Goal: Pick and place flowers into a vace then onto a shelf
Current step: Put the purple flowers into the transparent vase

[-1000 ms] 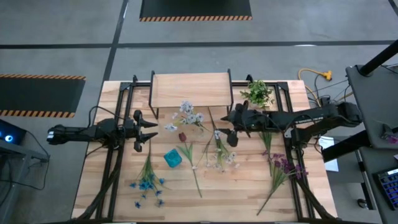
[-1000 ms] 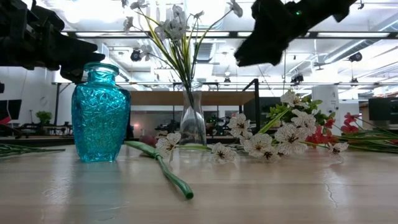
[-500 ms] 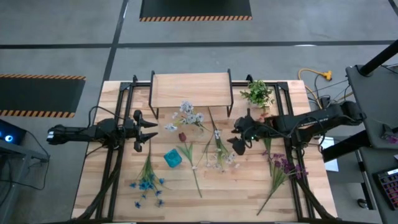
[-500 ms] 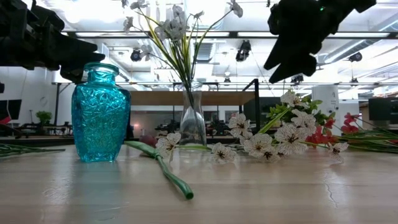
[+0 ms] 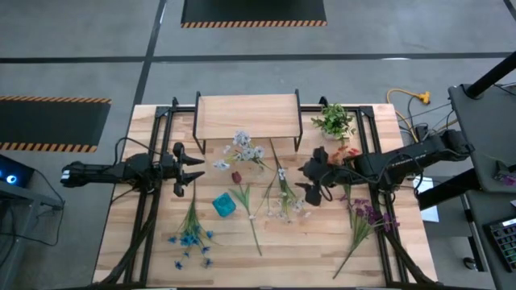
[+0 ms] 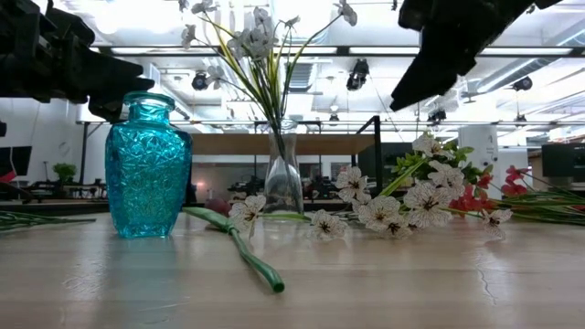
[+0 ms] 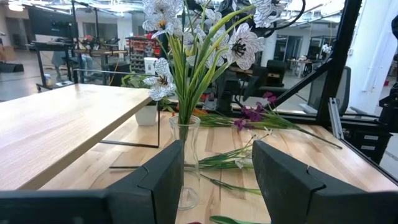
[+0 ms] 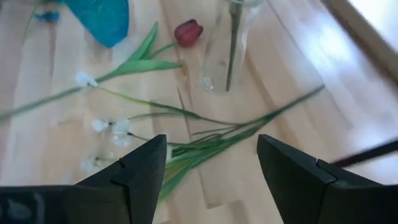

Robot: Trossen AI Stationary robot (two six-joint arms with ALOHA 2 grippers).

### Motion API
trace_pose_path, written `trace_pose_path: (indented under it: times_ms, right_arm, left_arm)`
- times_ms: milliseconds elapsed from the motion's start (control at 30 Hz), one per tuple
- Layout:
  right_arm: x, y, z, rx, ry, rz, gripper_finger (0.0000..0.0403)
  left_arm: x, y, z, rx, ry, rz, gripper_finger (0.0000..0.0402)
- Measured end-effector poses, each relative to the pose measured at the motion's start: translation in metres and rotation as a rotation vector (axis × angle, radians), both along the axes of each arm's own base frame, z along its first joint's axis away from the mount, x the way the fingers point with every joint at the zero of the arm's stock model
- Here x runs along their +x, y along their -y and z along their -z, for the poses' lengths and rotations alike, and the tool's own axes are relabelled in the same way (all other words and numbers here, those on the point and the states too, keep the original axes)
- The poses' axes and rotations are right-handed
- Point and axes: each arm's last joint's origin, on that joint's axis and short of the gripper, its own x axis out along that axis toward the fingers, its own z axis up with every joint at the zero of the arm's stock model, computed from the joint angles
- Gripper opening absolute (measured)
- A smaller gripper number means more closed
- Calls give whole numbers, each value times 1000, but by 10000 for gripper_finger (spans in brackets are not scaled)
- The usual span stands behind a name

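Note:
White flowers stand with their stems in a clear glass vase (image 5: 246,150), (image 7: 186,155) just in front of the shelf (image 5: 248,118). A teal vase (image 5: 224,206), (image 6: 146,169) stands on the table. More flowers lie flat: a white bunch (image 5: 282,195), (image 8: 205,144), a red tulip (image 5: 238,176), blue ones (image 5: 192,234), purple ones (image 5: 363,217). My left gripper (image 5: 197,167), (image 7: 217,150) hovers open to the left of the clear vase. My right gripper (image 5: 303,180), (image 8: 211,144) is open above the white bunch's right side.
A bushy potted plant (image 5: 334,121) sits at the far right of the table, with orange-red blooms (image 5: 347,151) near it. Black frame rails (image 5: 149,217) run along both sides. Bare planks (image 5: 298,250) show at the near edge.
My right gripper has drawn back from the clear vase, moving toward the table's right and near edges, and stays open over the lying white flowers. The left arm and all flowers are as before.

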Motion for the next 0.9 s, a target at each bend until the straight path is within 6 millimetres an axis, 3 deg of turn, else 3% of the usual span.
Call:
trace_pose_path:
  times_ms: [200, 433, 667, 900]
  right_arm:
    - [4, -2, -4, -17, 41, -52, 242]
    - [7, -21, -20, 184, 82, -248, 242]
    - [4, -47, -41, 495, 125, -107, 232]
    - [-13, -72, -33, 712, 8, 97, 228]
  left_arm:
    - [0, 0, 0, 0, 0, 0, 174]
    - [0, 0, 0, 0, -2, 0, 174]
    - [0, 0, 1, 0, -2, 0, 174]
    - [0, 0, 1, 0, -2, 0, 174]
